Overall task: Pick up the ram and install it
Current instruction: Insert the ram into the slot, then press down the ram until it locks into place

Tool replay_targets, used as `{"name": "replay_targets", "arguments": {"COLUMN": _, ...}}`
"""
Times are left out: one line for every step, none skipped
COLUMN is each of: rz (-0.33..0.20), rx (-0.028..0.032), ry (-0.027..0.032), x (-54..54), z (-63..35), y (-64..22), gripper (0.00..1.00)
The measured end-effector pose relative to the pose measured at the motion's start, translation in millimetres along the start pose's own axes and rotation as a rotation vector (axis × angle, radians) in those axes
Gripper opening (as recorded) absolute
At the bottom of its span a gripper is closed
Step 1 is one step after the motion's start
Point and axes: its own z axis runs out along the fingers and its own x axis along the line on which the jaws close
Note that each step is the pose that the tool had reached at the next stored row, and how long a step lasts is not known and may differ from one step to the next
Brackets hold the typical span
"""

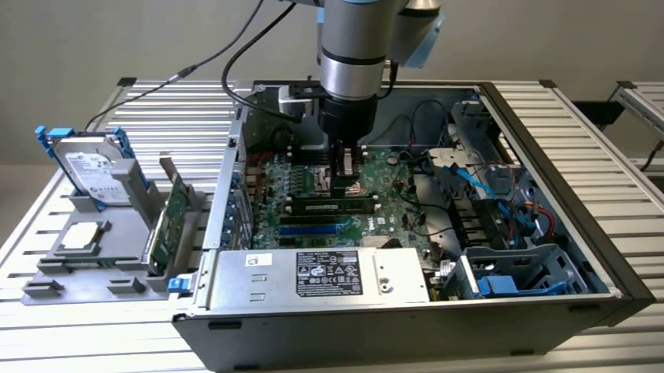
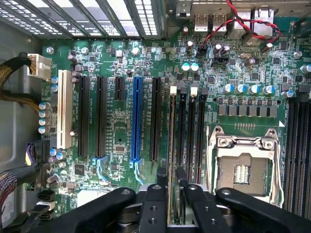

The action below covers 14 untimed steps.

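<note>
Ram (image 2: 171, 145) stands edge-on between the pincer's (image 2: 173, 194) two black fingers (image 2: 154, 199), which are closing on its upper edge; the thin strip runs along one of the black memory slots (image 2: 183, 131) beside the empty processor socket (image 2: 243, 162). Going by size: the slatted metal counter (image 1: 612, 155) carries the open computer case (image 1: 560, 256), lying on its side with the green motherboard (image 2: 116, 131) exposed. The arm (image 1: 358, 47) reaches straight down into the case, its pincer over the middle of the board. At the case's near edge sits the grey power supply (image 1: 332, 276) with its label. On the exterior view's left, outside the case, a grey holder (image 1: 93, 264) keeps a hard drive (image 1: 93, 175) upright and a green expansion card (image 1: 171, 221) on edge. On the motherboard a blue slot (image 2: 136, 119) and a white slot (image 2: 61, 109) lie among the long black ones.
</note>
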Motion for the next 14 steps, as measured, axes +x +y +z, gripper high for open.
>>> {"name": "replay_targets", "arguments": {"rz": 0.0, "rx": 0.0, "ry": 0.0, "x": 0.0, "z": 0.0, "y": 0.0, "gripper": 0.13}}
{"name": "replay_targets", "arguments": {"rz": 0.0, "rx": 0.0, "ry": 0.0, "x": 0.0, "z": 0.0, "y": 0.0, "gripper": 0.13}}
{"name": "replay_targets", "arguments": {"rz": 0.0, "rx": 0.0, "ry": 0.0, "x": 0.0, "z": 0.0, "y": 0.0, "gripper": 0.11}}
{"name": "replay_targets", "arguments": {"rz": 0.0, "rx": 0.0, "ry": 0.0, "x": 0.0, "z": 0.0, "y": 0.0, "gripper": 0.11}}
{"name": "replay_targets", "arguments": {"rz": 0.0, "rx": 0.0, "ry": 0.0, "x": 0.0, "z": 0.0, "y": 0.0, "gripper": 0.11}}
{"name": "replay_targets", "arguments": {"rz": 0.0, "rx": 0.0, "ry": 0.0, "x": 0.0, "z": 0.0, "y": 0.0, "gripper": 0.11}}
{"name": "replay_targets", "arguments": {"rz": 0.0, "rx": 0.0, "ry": 0.0, "x": 0.0, "z": 0.0, "y": 0.0, "gripper": 0.11}}
{"name": "replay_targets", "arguments": {"rz": 0.0, "rx": 0.0, "ry": 0.0, "x": 0.0, "z": 0.0, "y": 0.0, "gripper": 0.11}}
{"name": "replay_targets", "arguments": {"rz": 0.0, "rx": 0.0, "ry": 0.0, "x": 0.0, "z": 0.0, "y": 0.0, "gripper": 0.11}}
{"name": "replay_targets", "arguments": {"rz": 0.0, "rx": 0.0, "ry": 0.0001, "x": 0.0, "z": 0.0, "y": 0.0, "gripper": 0.11}}
{"name": "replay_targets", "arguments": {"rz": 0.0, "rx": 0.0, "ry": 0.0, "x": 0.0, "z": 0.0, "y": 0.0, "gripper": 0.11}}
{"name": "replay_targets", "arguments": {"rz": 0.0, "rx": 0.0, "ry": 0.0, "x": 0.0, "z": 0.0, "y": 0.0, "gripper": 0.11}}
{"name": "replay_targets", "arguments": {"rz": 0.0, "rx": 0.0, "ry": 0.0, "x": 0.0, "z": 0.0, "y": 0.0, "gripper": 0.11}}
{"name": "replay_targets", "arguments": {"rz": 0.0, "rx": 0.0, "ry": -0.0001, "x": 0.0, "z": 0.0, "y": 0.0, "gripper": 0.11}}
